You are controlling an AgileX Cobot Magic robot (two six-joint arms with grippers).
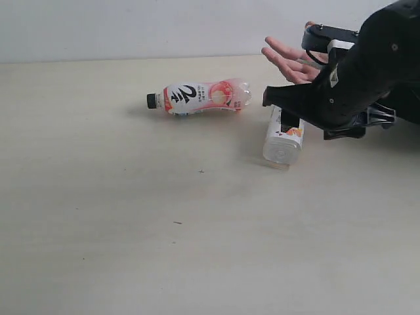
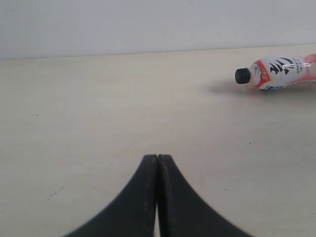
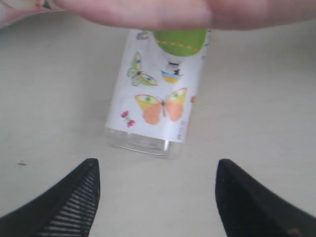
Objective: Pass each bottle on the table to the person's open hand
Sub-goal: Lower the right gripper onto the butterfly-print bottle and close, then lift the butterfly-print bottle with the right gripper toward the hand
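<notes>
- Cuts off the far half of the pink-and-white bottle (image 2: 281, 73) at the left wrist view's edge
- Hides the far end of the butterfly-label bottle (image 3: 158, 98) behind the blurred person's open hand (image 3: 173, 12)
- Covers that end again under the right arm (image 1: 367, 65) in the exterior view
- Leaves label print too small to read

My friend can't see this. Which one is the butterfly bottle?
Look at the table's right side in the exterior view, where the hand is open. The butterfly bottle lies just in front of it. Unlike the pink bottle to its left, its label shows butterflies.
</notes>
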